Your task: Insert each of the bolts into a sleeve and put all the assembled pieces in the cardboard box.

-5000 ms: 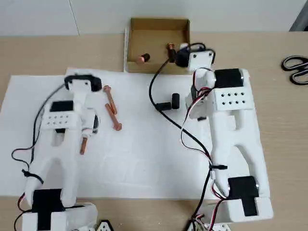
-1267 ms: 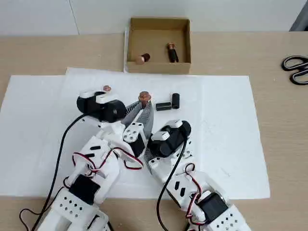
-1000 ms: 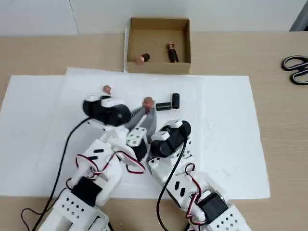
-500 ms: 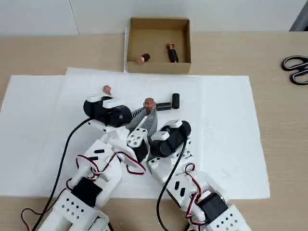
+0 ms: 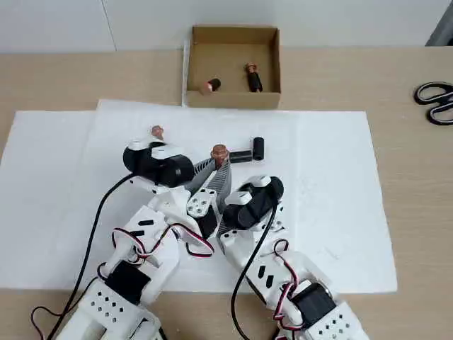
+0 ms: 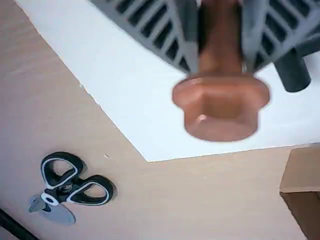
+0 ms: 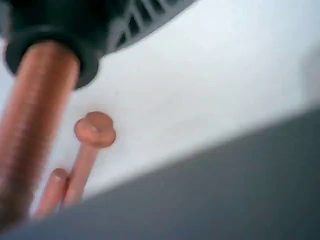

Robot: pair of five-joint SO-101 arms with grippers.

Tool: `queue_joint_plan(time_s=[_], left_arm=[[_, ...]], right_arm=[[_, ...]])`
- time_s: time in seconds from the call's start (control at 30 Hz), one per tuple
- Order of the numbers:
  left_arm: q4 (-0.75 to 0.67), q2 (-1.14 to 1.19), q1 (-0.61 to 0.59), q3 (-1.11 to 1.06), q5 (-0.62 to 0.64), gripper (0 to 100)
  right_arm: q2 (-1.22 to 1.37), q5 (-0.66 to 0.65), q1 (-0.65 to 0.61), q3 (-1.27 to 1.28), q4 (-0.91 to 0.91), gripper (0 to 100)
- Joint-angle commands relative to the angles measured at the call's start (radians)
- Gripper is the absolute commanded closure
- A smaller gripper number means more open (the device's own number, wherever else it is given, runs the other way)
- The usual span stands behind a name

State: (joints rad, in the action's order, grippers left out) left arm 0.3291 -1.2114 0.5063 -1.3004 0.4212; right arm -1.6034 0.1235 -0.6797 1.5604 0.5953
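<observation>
Both arms meet over the middle of the white paper sheet [image 5: 333, 184] that covers the worktop [image 5: 396, 78], their grey fingers converging on one copper bolt [image 5: 219, 151]. The left claw [image 5: 211, 163] is clamped tight on the bolt's shaft just under the hexagonal head, which juts out past the fingertips. From the left wrist the head looks broad and close, with ribbed fingers [image 6: 145, 25] on either side of the shaft. The right claw [image 5: 224, 171] comes in beside it, narrowed to a thin wedge and closed round a black sleeve [image 7: 50, 50]. In the right wrist view the bolt's copper shaft runs into that sleeve's mouth. Two loose sleeves lie on the paper just beyond the fingertips, one lying crosswise [image 5: 241, 156] and the other [image 5: 258, 148] just beside it, nearer the cardboard box [image 5: 233, 30]. The box stands on the worktop at the far edge of the paper and holds two assembled pieces, one near its left wall [image 5: 210, 86] and one towards the right [image 5: 252, 76], set apart from each other. Two spare bolts lie on the paper by the left arm, one with its round head showing [image 7: 93, 131] and another [image 7: 54, 182] alongside it. A pair of scissors [image 5: 435, 101] lies on the bare worktop, well away to the right.
</observation>
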Motion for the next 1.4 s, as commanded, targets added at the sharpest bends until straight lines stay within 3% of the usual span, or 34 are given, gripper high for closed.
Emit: queue_joint_plan(time_s=[0.0,0.3,0.83,1.37], left_arm=[[0.003,-0.021,0.002,0.005,-0.055,99],[0.008,-0.020,0.002,-0.010,-0.104,99],[0.299,-0.020,0.002,0.087,-0.098,99],[0.411,-0.020,0.003,0.090,-0.103,99]], right_arm=[[-0.018,0.011,0.008,-0.008,-0.022,99.5],[-0.018,0.011,0.008,-0.008,-0.022,99.5],[-0.018,0.011,0.010,-0.008,-0.021,99.5],[-0.018,0.011,0.010,-0.008,-0.019,99.5]])
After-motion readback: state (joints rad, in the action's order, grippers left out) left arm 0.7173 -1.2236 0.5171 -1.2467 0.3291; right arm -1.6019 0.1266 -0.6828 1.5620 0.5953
